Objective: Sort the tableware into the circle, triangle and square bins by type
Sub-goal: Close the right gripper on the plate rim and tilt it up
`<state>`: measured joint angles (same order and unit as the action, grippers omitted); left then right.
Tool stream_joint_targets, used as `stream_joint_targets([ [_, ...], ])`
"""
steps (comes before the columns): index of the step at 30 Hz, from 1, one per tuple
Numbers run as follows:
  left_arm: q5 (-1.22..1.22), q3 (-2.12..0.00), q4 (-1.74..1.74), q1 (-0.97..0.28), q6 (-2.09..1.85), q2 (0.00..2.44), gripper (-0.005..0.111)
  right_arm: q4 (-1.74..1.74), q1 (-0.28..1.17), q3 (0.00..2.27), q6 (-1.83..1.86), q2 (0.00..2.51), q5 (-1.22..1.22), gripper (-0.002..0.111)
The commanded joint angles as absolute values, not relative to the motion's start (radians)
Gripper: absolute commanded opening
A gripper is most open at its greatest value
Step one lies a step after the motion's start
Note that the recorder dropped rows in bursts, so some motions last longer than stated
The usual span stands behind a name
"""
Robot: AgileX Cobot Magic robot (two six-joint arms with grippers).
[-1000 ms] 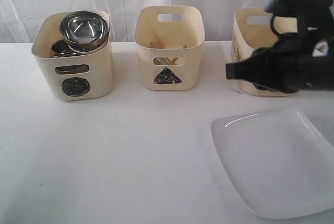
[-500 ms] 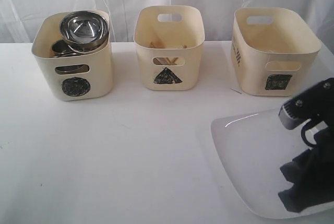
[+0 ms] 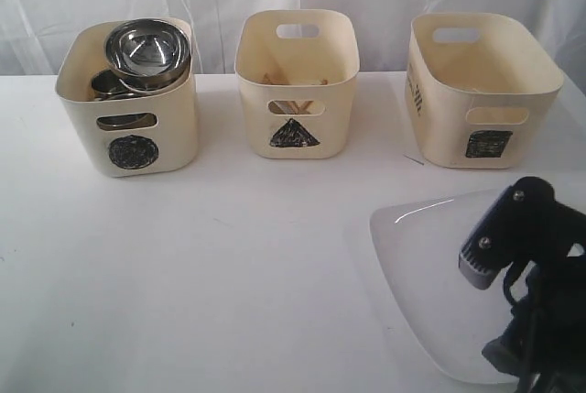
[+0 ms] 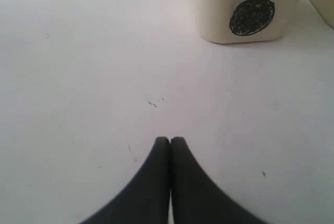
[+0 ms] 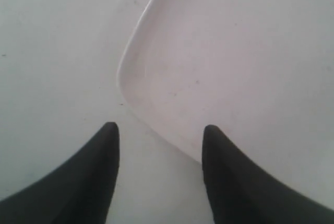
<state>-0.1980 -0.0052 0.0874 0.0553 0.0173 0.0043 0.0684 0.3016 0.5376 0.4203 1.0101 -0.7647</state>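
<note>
A large white square plate (image 3: 426,274) (image 5: 224,62) lies flat on the table at the front right. My right gripper (image 5: 160,127) is open at its edge, one fingertip (image 5: 211,130) over the plate and the other over bare table, holding nothing. The right arm (image 3: 526,265) covers the plate's near right part. A steel bowl (image 3: 146,48) tops other steel ware in the circle bin (image 3: 128,127) (image 4: 245,10). Wooden chopsticks (image 3: 293,80) show in the triangle bin (image 3: 295,127). The square bin (image 3: 481,127) stands behind the plate. My left gripper (image 4: 170,139) is shut and empty over bare table.
The three cream bins stand in a row along the back of the white table (image 3: 229,274), before a white curtain. The plate reaches close to the table's front right corner.
The right arm has swung from in front of the square bin down to the plate's near right side, then shifted a little left over the plate. Bins and plate have not moved.
</note>
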Motion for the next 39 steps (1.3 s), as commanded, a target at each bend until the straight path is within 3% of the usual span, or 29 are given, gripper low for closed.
stream_joint_targets([
  [1, -0.194, 0.000, 0.095, 0.057, 0.021, 0.000, 0.000, 0.049, 0.338, 0.538, 0.435, 1.050, -0.802, 0.047],
  [16, -0.194, 0.000, 0.095, 0.057, 0.021, 0.000, 0.000, -0.103, 0.520, 0.585, 0.327, 1.107, -0.911, 0.047],
  [39, -0.194, 0.000, 0.095, 0.057, 0.021, 0.000, 0.000, -0.304, 0.788, 0.594, -0.027, 1.304, -0.818, 0.047],
])
